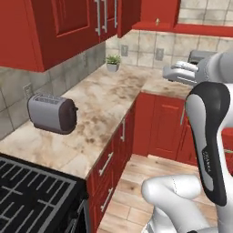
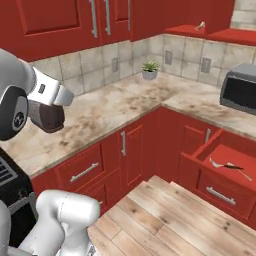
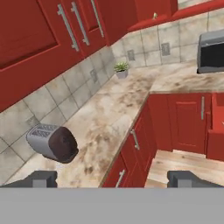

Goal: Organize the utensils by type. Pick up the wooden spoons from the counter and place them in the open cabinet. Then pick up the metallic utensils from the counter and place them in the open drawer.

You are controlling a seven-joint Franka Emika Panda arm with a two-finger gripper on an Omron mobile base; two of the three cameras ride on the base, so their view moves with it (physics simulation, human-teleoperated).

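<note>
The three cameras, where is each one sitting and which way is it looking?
Left base view: behind the arm's left, looking down the counter at the toaster; white arm lower right.
Right base view: behind its right, facing the open drawer; arm at left.
Hand view: on the hand, over the counter; open gripper at bottom.
All share the potted plant.

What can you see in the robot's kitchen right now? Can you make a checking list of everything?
Surface: the counter is beige stone with brown veins and turns a corner.
Job's things: the open drawer is pulled out, with a silver spoon and a dark-handled fork lying inside. No wooden spoons seen on the counter.
Clutter: a toaster, a small potted plant in the corner, and a microwave.
Grippers: the gripper is open, holding nothing.
Cables: nothing seen.
Surroundings: red wall cabinets, tiled wall with sockets, wooden floor, a stove.
</note>
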